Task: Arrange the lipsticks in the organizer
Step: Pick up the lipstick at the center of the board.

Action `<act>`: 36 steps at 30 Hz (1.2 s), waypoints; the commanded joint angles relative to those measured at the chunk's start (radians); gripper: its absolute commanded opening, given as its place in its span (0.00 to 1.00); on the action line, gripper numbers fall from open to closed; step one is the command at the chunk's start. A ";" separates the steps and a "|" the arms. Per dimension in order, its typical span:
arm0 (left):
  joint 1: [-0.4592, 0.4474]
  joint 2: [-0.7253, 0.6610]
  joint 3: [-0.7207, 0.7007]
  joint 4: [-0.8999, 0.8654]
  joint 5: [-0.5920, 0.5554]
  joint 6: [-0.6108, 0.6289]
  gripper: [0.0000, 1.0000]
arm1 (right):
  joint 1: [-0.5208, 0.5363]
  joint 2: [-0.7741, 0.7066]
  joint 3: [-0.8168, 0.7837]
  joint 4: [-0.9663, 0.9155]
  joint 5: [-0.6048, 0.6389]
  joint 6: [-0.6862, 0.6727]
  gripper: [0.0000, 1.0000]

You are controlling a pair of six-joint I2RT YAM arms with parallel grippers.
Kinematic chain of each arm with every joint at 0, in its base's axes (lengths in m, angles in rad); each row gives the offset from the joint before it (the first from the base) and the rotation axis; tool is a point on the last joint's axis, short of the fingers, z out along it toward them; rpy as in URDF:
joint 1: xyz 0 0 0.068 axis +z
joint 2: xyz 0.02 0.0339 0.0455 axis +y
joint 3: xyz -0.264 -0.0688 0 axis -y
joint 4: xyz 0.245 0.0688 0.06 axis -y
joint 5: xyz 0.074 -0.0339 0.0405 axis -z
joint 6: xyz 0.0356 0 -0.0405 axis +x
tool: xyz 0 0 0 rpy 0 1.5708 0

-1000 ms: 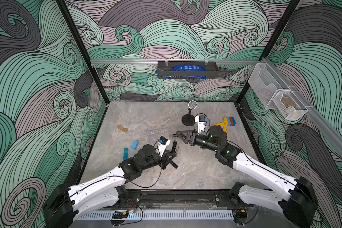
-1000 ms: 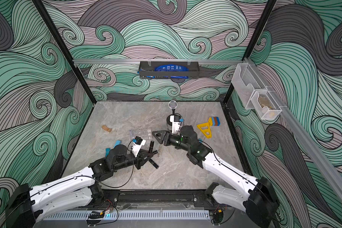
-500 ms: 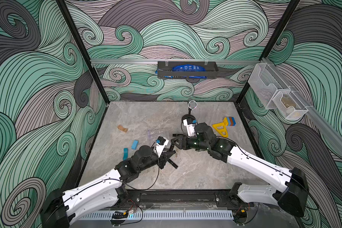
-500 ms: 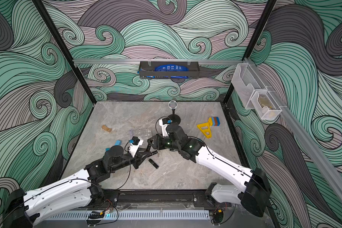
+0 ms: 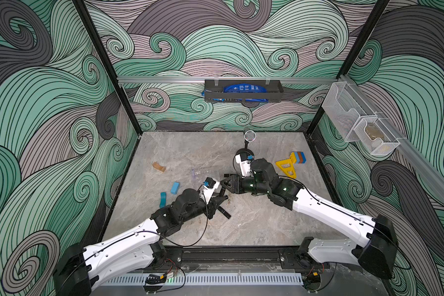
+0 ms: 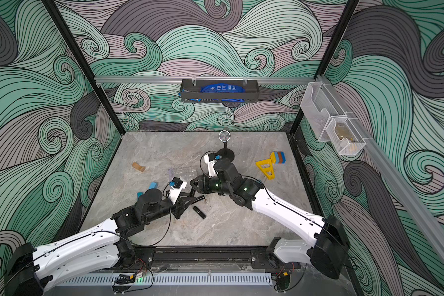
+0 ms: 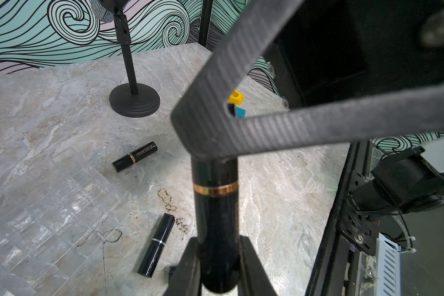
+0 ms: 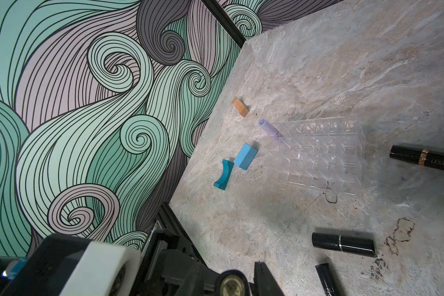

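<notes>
The black cylindrical lipstick tube with a gold band (image 7: 214,205) is judged light, rigid and glossy, liable to slip or pivot, so it is best taken across the barrel near the band. One end is clamped in the left end effector (image 7: 217,258), clear of the grey marbled desk (image 7: 280,192). The other end is hidden behind the right end effector (image 7: 190,133), whose fingers converge there — whether they grip cannot be told. The clear plastic grid organizer (image 7: 49,205) lies near, on the desk.
</notes>
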 commanded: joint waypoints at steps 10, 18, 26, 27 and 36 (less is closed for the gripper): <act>-0.007 -0.006 0.045 -0.041 -0.036 -0.005 0.00 | 0.003 0.043 -0.005 0.037 -0.018 0.021 0.41; -0.007 -0.032 0.039 -0.056 -0.063 -0.007 0.00 | 0.015 0.062 -0.018 0.056 -0.012 0.032 0.41; -0.007 -0.037 0.028 -0.048 -0.063 -0.013 0.01 | 0.016 0.078 -0.037 0.077 -0.009 0.039 0.36; -0.007 -0.035 0.029 -0.048 -0.063 -0.013 0.01 | 0.016 0.075 -0.041 0.084 -0.009 0.042 0.34; -0.007 -0.072 0.039 -0.085 -0.128 -0.070 0.36 | 0.016 0.088 -0.045 0.127 0.010 0.064 0.25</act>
